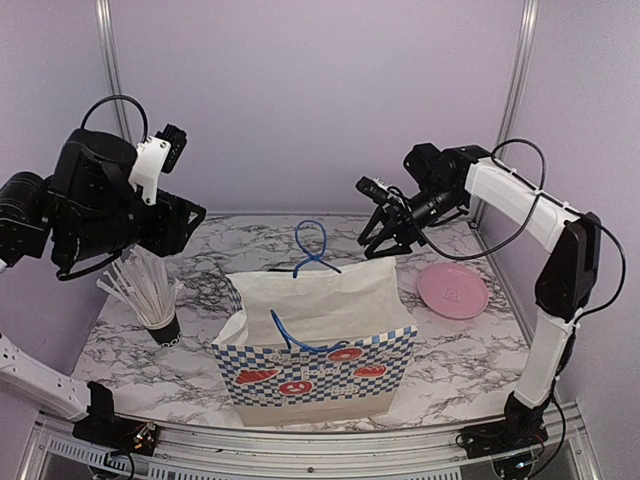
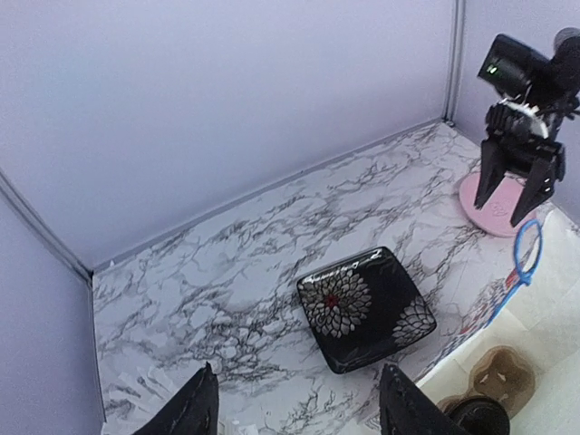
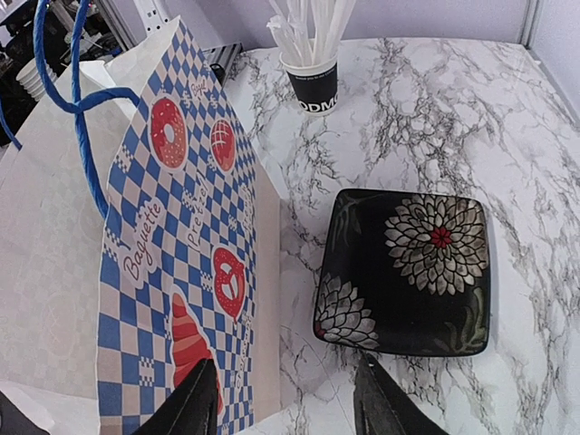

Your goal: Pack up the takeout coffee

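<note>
Your left fingers (image 2: 195,408) stood partly apart with nothing between them, raised over the marbled white desk (image 2: 227,272) and looking down on a black square plate with a flower pattern (image 2: 367,308). Your right fingers (image 3: 201,403) were spread too and gripped nothing, hanging to the right of that same plate just behind the white paper bag with blue checks and blue cord handles (image 1: 320,340). The takeout coffee (image 2: 478,417) sat inside that bag, where only its round black lid showed, in the left wrist view.
</note>
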You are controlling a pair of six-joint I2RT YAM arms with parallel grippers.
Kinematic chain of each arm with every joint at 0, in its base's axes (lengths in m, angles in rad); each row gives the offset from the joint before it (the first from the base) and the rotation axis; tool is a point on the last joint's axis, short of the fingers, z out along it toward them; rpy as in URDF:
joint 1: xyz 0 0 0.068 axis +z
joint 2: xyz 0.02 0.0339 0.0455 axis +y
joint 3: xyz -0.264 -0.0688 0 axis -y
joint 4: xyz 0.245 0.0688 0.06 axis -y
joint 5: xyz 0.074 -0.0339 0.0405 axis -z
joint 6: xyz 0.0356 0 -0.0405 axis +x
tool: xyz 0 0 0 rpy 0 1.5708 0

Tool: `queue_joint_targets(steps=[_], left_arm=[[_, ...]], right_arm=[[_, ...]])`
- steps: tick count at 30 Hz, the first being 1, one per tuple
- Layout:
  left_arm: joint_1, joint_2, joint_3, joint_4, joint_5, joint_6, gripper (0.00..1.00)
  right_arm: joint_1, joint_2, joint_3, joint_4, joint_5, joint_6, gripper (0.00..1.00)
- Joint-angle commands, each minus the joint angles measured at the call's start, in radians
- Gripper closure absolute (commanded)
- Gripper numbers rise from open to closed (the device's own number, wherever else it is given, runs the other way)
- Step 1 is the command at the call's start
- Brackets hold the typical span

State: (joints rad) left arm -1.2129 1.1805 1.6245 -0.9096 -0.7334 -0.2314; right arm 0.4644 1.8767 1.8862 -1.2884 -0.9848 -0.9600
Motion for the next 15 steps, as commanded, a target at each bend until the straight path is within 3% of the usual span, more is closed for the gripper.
queue_joint_targets(steps=[1, 8, 15], left_arm=[[0.09, -0.025, -0.17, -0.102, 0.01, -0.229, 0.44], [0.174, -0.13, -0.306, -0.276, -0.07, -0.533, 0.58], [0.305, -0.179, -0.372, -0.288, -0.019, -0.531, 0.6]], right_arm=[[-0.003, -0.069, -0.027, 0.1, 0.033, 0.072, 0.52], [-0.003, -0.091, -0.043, 0.124, 0.017, 0.092, 0.53], [-0.003, -0.091, -0.045, 0.124, 0.008, 0.093, 0.53]])
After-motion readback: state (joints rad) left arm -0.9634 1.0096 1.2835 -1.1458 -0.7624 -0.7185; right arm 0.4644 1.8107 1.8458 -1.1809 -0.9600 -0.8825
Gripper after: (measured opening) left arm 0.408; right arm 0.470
